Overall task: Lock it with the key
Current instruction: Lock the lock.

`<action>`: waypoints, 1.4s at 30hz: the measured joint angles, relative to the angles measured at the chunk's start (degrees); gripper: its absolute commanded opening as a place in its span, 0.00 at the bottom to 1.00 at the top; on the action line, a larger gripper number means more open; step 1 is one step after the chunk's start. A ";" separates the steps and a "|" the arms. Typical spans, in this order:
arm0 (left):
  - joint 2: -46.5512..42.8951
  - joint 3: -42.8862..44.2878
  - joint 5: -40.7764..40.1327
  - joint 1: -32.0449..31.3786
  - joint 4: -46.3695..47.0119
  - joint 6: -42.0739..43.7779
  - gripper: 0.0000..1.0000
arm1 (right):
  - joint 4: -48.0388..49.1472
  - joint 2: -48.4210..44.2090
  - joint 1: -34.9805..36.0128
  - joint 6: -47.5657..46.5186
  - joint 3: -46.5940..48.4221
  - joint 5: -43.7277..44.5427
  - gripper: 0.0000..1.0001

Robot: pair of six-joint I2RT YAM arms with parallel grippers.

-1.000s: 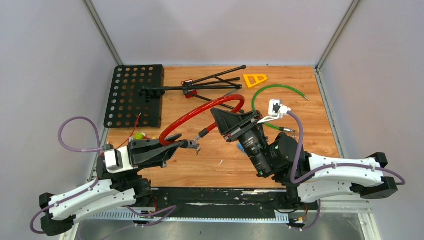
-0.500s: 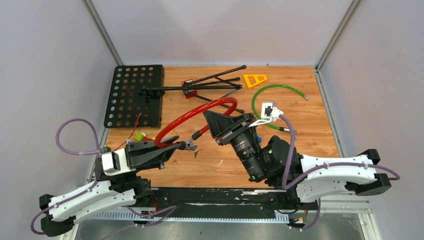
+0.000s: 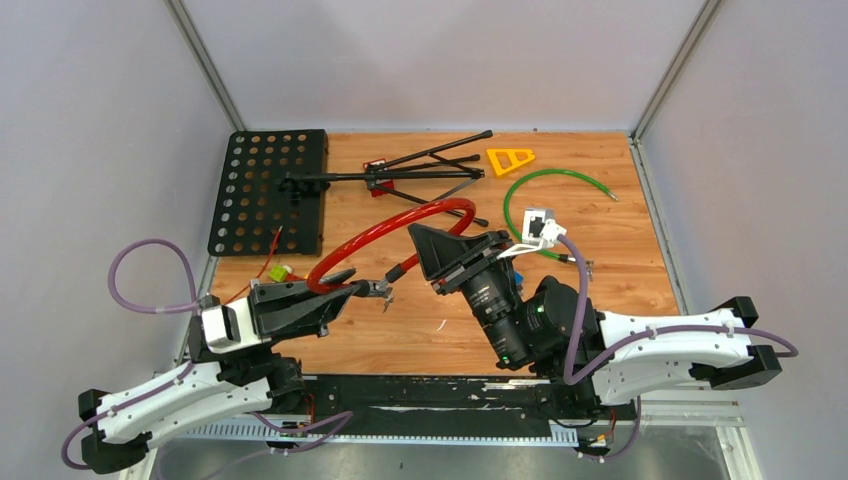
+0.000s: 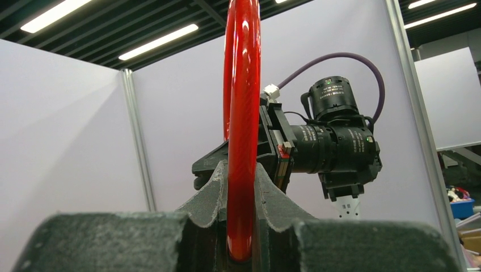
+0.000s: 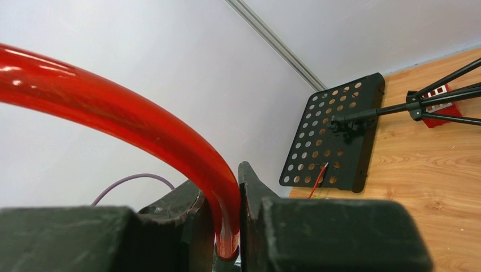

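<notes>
— Since the right arm has shifted slightly toward the left over the last second, item one, red cable lock [image 3: 400, 220]: loop drawn tighter, free end now near the lock head. Held off the wood, over the near-middle of the surface, arching toward the far edge.
— Holders?
— Left gripper [image 3: 342, 284]: clamped on the cable close to the head. Its own camera shows the cable upright between the fingers. Right gripper [image 3: 428, 250]: likewise closed on the cable, near the free end.
— Key?
— Keys [image 3: 384, 292]: small bunch hanging at the head, between the two grippers. Whether one sits in the cylinder is too small to tell.
— Meaning for the job?
— By my judgement the ends are nearly mated. Seating the end in the head comes first, turning the key after. Not yet locked.
— Rest of the table [image 3: 640, 260]?
— Black perforated panel [image 3: 268, 190], far-left corner. Folded black stand [image 3: 400, 170], along the far edge. Orange triangle [image 3: 510, 159], far edge, right of centre. Green cable [image 3: 556, 173], curled toward the right edge. Grey partition walls on three sides.
</notes>
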 measured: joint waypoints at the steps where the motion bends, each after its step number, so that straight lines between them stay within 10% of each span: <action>1: 0.00 0.00 0.00 0.00 0.02 0.02 0.00 | 0.00 0.00 0.00 -0.02 0.00 0.00 0.00; 42: 3.26 -0.02 -6.23 -0.02 2.45 -0.70 0.00 | -11.80 1.60 -0.31 18.47 0.00 5.66 0.00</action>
